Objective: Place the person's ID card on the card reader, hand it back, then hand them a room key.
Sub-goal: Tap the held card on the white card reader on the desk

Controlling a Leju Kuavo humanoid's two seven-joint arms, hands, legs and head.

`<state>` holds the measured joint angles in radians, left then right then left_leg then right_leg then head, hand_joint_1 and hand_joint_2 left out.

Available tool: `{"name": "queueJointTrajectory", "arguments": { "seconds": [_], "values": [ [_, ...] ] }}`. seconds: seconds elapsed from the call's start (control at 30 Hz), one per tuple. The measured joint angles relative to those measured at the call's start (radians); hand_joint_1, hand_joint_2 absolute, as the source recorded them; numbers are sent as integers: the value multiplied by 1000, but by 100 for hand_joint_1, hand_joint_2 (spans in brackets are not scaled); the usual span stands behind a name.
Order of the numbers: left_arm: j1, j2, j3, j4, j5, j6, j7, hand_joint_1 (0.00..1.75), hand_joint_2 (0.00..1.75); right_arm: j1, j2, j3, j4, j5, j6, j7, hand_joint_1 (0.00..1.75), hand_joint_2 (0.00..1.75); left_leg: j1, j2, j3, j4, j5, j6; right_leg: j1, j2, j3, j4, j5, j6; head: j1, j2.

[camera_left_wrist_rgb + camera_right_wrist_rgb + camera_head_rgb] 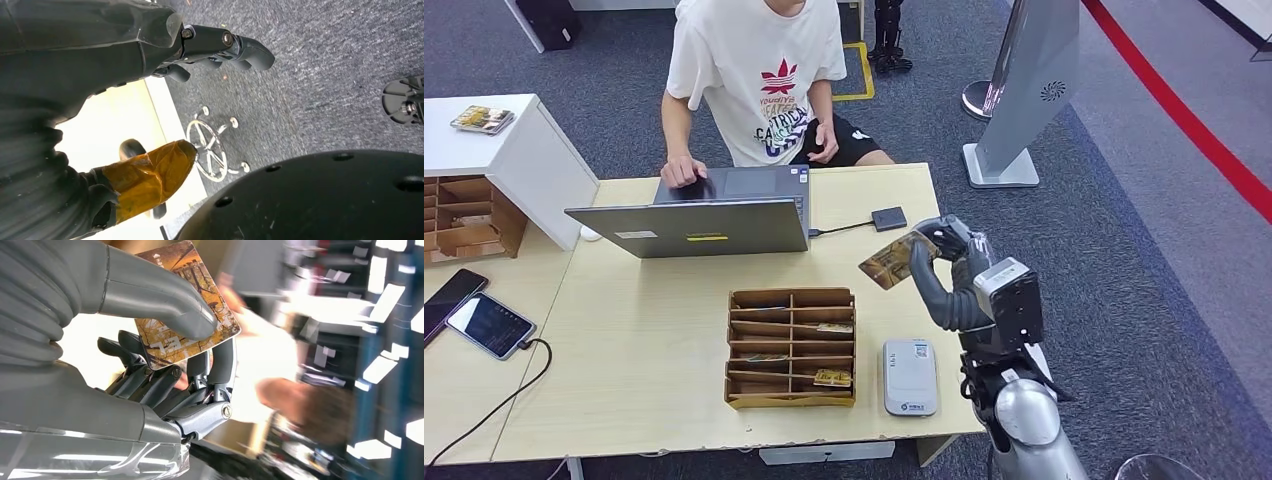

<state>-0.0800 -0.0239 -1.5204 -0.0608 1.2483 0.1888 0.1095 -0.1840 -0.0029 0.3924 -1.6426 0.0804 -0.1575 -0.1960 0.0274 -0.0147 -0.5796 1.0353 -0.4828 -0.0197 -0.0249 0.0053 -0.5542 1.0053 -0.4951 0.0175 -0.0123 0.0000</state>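
My right hand [946, 246] is raised above the right side of the desk and pinches an orange-brown patterned card [894, 262]. In the right wrist view the thumb [165, 300] presses this card [165, 345] against the dark fingers. A small black square reader [889, 218], cabled to the laptop, lies on the desk just beyond the card. A white box-shaped device [910, 377] lies near the front edge. The person [764, 80] in a white T-shirt sits behind the desk, one hand [682, 172] on the laptop. My left hand [125, 45] hangs beside the desk edge over the carpet, holding nothing, its fingers apart.
An open laptop [704, 215] stands at the back of the desk [644, 360]. A wooden slotted organizer [791, 347] with similar cards sits at front centre. Two phones [489, 325] lie at the left, near a white cabinet [494, 150]. A chair base [210, 150] stands on the carpet.
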Motion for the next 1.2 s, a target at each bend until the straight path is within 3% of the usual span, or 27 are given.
{"name": "queueJointTrajectory", "arguments": {
  "seconds": [0.3,0.57,1.2],
  "values": [
    [8,-4,6,1,17,3,0,0,175,126,-45,-25,106,55,15,67,175,175,0,0,0,0,0,0,0,0,0,0,0,0,0,0],
    [8,-6,12,1,23,7,4,0,175,149,-51,-22,164,137,20,119,175,175,0,0,0,0,0,0,0,0,0,0,0,0,0,0],
    [8,-14,12,3,44,1,8,0,175,136,-47,75,288,509,-103,222,175,175,0,0,0,0,0,0,0,0,0,0,0,0,0,0]
  ]
}}
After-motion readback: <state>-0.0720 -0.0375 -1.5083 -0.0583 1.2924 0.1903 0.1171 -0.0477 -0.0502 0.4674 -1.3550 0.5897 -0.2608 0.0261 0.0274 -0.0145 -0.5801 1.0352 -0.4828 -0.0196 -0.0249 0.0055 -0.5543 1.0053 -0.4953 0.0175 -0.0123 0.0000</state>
